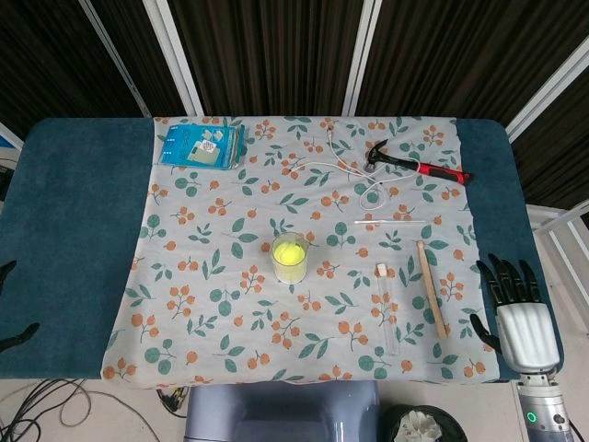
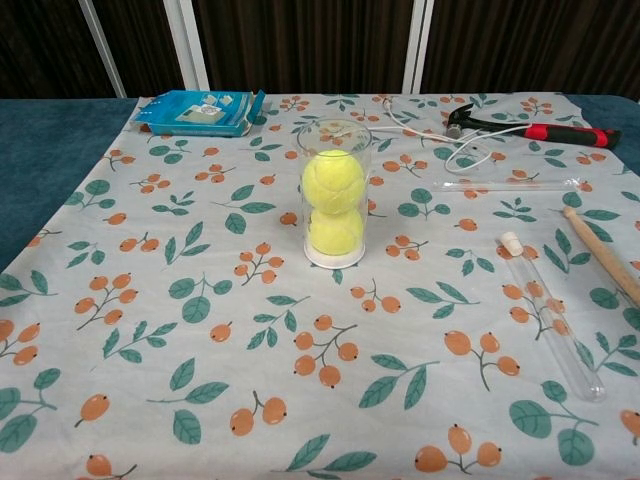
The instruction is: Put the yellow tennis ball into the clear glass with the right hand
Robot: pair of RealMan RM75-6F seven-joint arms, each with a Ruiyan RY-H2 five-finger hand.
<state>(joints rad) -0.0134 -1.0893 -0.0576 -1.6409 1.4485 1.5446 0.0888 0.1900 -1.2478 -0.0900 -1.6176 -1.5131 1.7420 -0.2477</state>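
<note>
Right hand (image 1: 526, 318) hangs off the table's (image 1: 74, 230) right edge near the front corner, fingers spread, holding nothing. Ball (image 2: 333, 180) sits inside the upright glass (image 2: 335, 196) mid-cloth, open cloth (image 2: 180, 300) on all sides. Tube (image 1: 386, 308) and wooden stick (image 1: 432, 286) lie between glass and right edge; hammer (image 1: 414, 164) and cable (image 1: 345, 166) toward the far edge; blue box (image 1: 201, 145) at the cloth's far left corner

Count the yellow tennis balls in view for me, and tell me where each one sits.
2, both inside the clear glass: the upper ball rests on top of the lower ball. None shows loose on the cloth.
</note>
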